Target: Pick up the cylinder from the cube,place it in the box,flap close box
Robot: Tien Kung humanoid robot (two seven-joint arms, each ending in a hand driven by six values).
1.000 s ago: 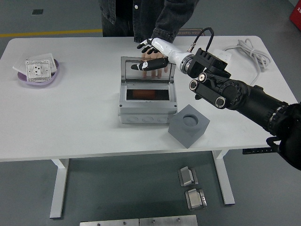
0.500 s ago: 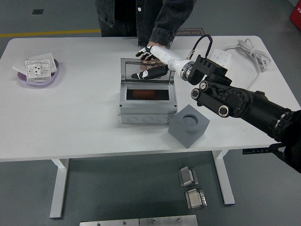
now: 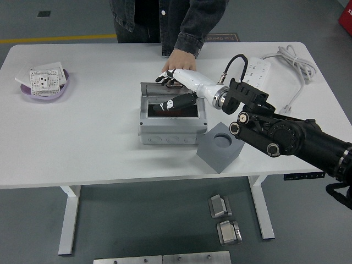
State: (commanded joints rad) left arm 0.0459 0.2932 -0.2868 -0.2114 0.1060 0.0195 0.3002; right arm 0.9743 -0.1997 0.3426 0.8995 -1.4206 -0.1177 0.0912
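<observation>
On the white table (image 3: 82, 137), the right hand (image 3: 176, 91), fingers spread, presses the box (image 3: 172, 124) lid (image 3: 165, 92) down; it should push evenly until the lid latches.

One box (image 3: 171, 129) — one cube (image 3: 220, 146) — one bowl (image 3: 44, 91).

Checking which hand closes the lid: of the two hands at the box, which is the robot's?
The robot's right hand, white and black, lies on the box's lid, fingers draped over it. The person's hand is bare, reaching to the back of the box.
</observation>
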